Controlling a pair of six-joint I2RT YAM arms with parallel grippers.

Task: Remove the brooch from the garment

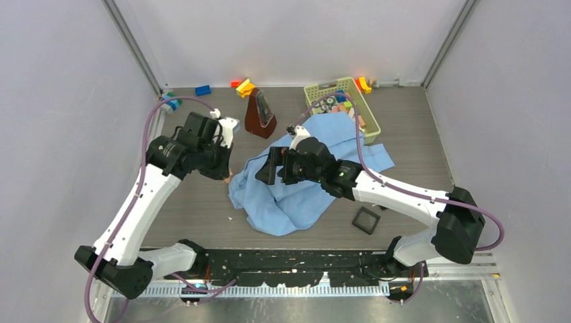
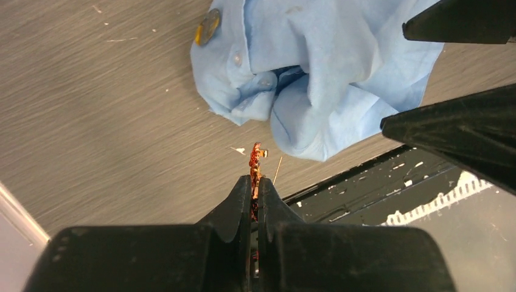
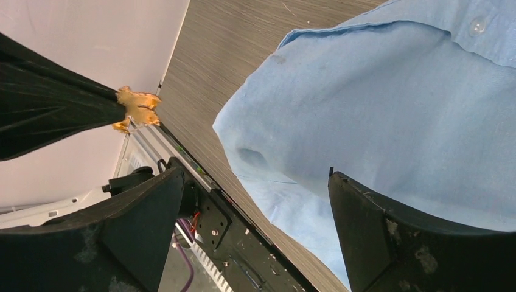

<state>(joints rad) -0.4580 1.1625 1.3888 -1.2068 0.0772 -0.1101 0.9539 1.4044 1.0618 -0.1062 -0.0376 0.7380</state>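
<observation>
Left claw [image 2: 255,185] pinched on orange brooch [image 2: 255,159], partly hidden in the grip, right claw [image 3: 255,182] spread wide over garment [image 3: 389,103]

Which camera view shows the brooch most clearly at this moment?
The right wrist view: the brooch faces the camera, golden, its outline plain. The left wrist view shows it edge-on, pinched in the left gripper, apart from the garment. The top view gives only an orange speck.

You see only the brooch [image 2: 256,157] tip, the rest buried between your left gripper [image 2: 255,182] jaws, garment [image 3: 389,103] cut off beyond your right gripper [image 3: 255,176].
</observation>
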